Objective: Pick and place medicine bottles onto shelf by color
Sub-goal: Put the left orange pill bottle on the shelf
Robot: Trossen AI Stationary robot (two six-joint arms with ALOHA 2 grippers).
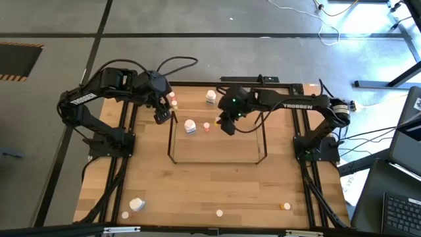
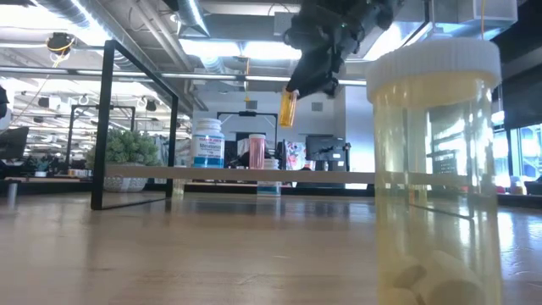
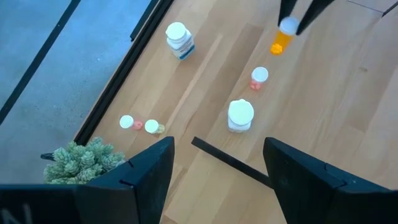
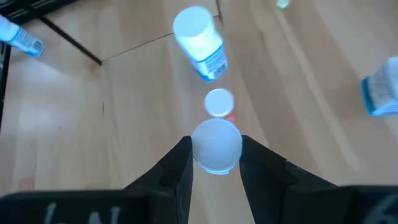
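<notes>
The shelf (image 1: 172, 141), a black wire frame with a light wooden board, stands mid-table. On its far part stand a white bottle (image 1: 190, 126) and a pink bottle (image 1: 206, 126). My right gripper (image 1: 227, 126) hovers just right of them, shut on an orange bottle (image 2: 288, 108) with a white cap. My left gripper (image 1: 161, 117) hangs open and empty over the shelf's far left corner. Another white bottle (image 1: 210, 97) and two small bottles (image 1: 173, 100) stand on the table beyond the shelf. My right gripper pinches the orange bottle's white cap (image 4: 202, 149) between its two fingers, coming from above at a slant. The orange body (image 3: 281, 40) hangs below the fingers, nearly upright. It is clear of the shelf board (image 2: 254, 174).
A green plant (image 3: 81, 158) sits at the far left table edge. Near the front edge stand a white bottle (image 1: 137, 205), small bottles (image 1: 220, 212) and an orange one (image 1: 285, 206). A big yellow bottle (image 2: 434, 169) fills the low view's right side.
</notes>
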